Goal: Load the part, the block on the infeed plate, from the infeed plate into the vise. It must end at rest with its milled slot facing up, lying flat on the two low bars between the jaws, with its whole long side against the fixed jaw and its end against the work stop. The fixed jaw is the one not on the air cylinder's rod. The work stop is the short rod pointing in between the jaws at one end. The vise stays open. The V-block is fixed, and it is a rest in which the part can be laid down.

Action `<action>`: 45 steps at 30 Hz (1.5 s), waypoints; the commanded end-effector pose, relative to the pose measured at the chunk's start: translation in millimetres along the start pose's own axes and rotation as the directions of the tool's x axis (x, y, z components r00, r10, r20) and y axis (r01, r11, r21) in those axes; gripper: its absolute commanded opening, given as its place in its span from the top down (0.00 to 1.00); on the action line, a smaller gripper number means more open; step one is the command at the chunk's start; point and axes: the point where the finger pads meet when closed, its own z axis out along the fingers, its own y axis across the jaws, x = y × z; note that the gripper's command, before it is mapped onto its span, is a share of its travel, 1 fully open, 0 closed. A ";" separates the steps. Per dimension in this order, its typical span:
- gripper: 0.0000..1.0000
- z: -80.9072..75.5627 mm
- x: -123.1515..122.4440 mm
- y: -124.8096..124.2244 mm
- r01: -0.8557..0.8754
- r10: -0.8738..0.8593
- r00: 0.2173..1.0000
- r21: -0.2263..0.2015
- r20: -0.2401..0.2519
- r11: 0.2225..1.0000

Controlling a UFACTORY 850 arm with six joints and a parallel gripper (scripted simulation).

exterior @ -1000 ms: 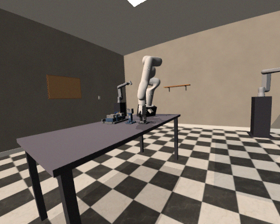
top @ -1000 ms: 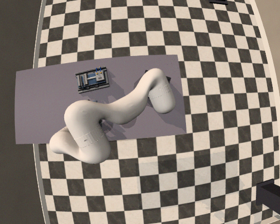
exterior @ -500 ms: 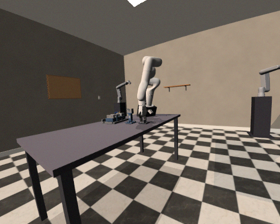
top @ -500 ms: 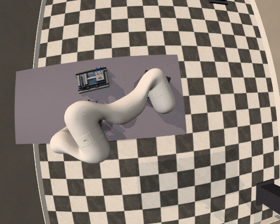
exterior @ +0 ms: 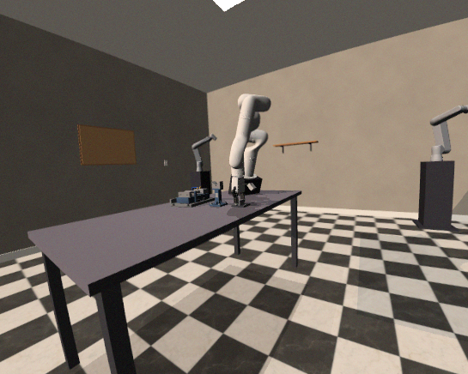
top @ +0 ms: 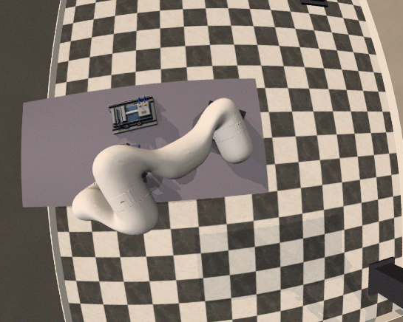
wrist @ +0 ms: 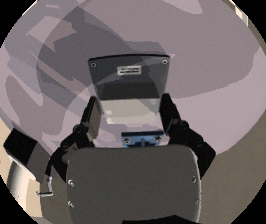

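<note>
In the wrist view the part (wrist: 132, 115), a light grey block, lies on the dark infeed plate (wrist: 127, 71). My gripper (wrist: 129, 102) is open, with one finger on each side of the block; I cannot tell whether they touch it. From the side view the gripper (exterior: 239, 196) points down, low over the infeed plate (exterior: 241, 205) on the table. The vise (top: 133, 114) stands open at the table's back; it also shows in the side view (exterior: 191, 197). In the overhead view the arm hides the gripper and the part.
The blue V-block (exterior: 217, 195) stands between the vise and the infeed plate, and peeks out by the arm in the overhead view (top: 131, 145). The arm's base (top: 232, 136) is at the table's right end. The table's front edge is close to the plate.
</note>
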 end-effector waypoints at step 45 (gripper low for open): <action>1.00 -0.7 0.3 0.9 0.000 0.000 1.000 -0.002 -0.001 1.000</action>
